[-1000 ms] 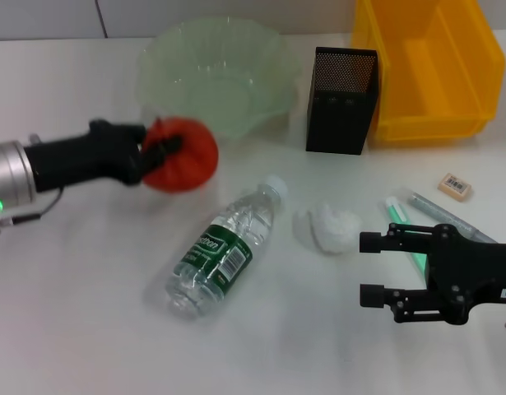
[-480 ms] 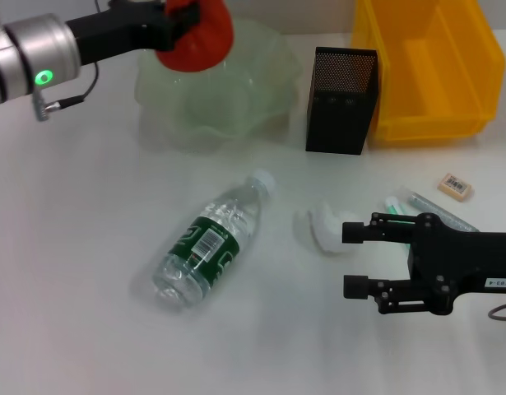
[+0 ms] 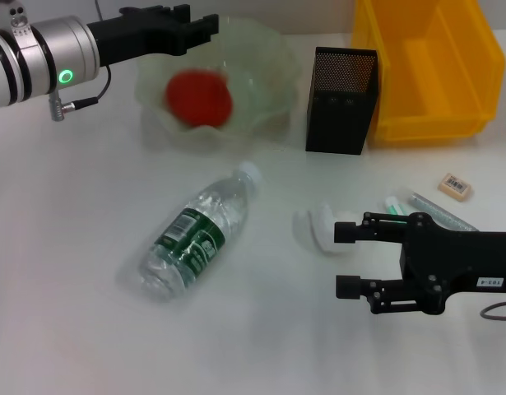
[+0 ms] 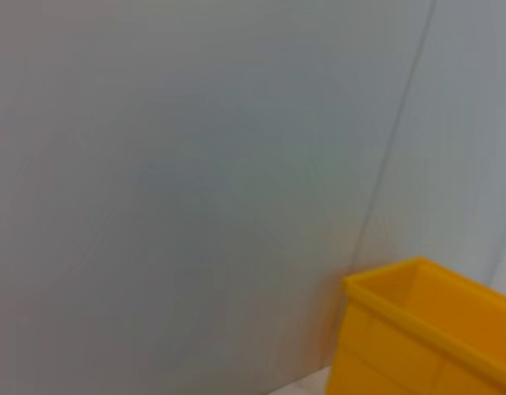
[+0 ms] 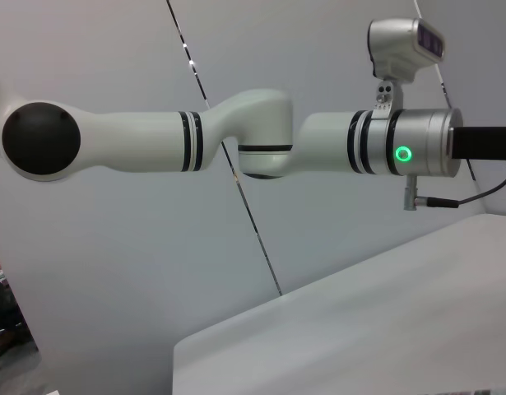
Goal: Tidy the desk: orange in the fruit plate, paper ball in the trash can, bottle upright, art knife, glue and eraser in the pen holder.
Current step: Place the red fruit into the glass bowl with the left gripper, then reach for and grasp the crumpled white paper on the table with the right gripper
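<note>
Orange (image 3: 200,99) lies inside the fruit plate (image 3: 269,51), low in the pale-green bowl and free of any grip, so that step of the tidy-up looks done. Above the plate's far-left rim hangs the left tool (image 3: 195,24), its black fingers spread and holding nothing; the left wrist view catches only a wall and a corner of the trash can (image 3: 425,66).

Step in hand, as I judge it, is the paper ball (image 3: 318,229). It sits on the white tabletop (image 3: 71,329) between the bottle (image 3: 191,236), which lies on its side with its white cap pointing toward the plate, and the right tool (image 3: 343,259). That tool is well above the tabletop, fingers spread wide, the upper fingertip overlapping the ball in the head view but not touching it.

Next move calls for getting the ball squarely between the fingers, closing on it gently since crumpled paper gives, then carrying it up past the pen holder (image 3: 341,100) to the yellow bin.

Glue (image 3: 394,204) and art knife (image 3: 438,211) lie partly hidden behind the right arm; eraser (image 3: 455,186) sits apart, near the bin
</note>
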Controlling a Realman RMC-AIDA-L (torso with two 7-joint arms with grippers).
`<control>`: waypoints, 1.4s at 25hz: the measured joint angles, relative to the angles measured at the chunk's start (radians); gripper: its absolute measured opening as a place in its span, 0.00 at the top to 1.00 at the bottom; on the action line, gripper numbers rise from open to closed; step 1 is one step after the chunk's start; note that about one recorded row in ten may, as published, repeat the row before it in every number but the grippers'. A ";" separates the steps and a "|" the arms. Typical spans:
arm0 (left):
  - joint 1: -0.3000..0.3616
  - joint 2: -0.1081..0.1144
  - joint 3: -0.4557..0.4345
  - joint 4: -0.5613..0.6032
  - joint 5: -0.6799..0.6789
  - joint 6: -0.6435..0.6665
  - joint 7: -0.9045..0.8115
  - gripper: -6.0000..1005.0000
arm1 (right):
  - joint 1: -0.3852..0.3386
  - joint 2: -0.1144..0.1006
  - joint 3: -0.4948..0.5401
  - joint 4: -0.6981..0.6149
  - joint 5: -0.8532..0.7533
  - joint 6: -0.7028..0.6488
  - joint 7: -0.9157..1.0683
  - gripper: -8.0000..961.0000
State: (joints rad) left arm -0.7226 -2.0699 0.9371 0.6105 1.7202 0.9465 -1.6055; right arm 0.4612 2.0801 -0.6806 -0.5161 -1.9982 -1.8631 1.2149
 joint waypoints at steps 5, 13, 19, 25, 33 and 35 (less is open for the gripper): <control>0.012 0.001 -0.011 0.002 -0.010 0.054 0.014 0.40 | 0.008 0.000 0.002 0.011 0.000 0.017 0.000 0.20; 0.241 0.047 -0.024 0.037 -0.158 0.697 0.211 0.21 | 0.011 -0.006 0.008 -0.010 0.035 0.013 0.022 0.20; 0.307 0.072 -0.014 0.027 -0.104 0.767 0.263 0.16 | 0.010 -0.037 0.036 -0.186 0.044 0.016 0.185 0.20; 0.387 0.092 -0.018 0.024 -0.060 0.781 0.296 0.16 | 0.081 -0.053 0.025 -0.511 -0.099 0.049 0.498 0.20; 0.404 0.099 -0.022 0.020 -0.032 0.775 0.296 0.16 | 0.229 -0.031 -0.224 -0.729 -0.461 0.064 0.825 0.21; 0.394 0.094 -0.020 -0.001 -0.008 0.742 0.297 0.16 | 0.247 -0.010 -0.289 -0.724 -0.526 0.097 0.844 0.21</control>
State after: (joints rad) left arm -0.3289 -1.9758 0.9169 0.6099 1.7123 1.6885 -1.3086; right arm 0.7079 2.0701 -0.9698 -1.2403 -2.5241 -1.7660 2.0584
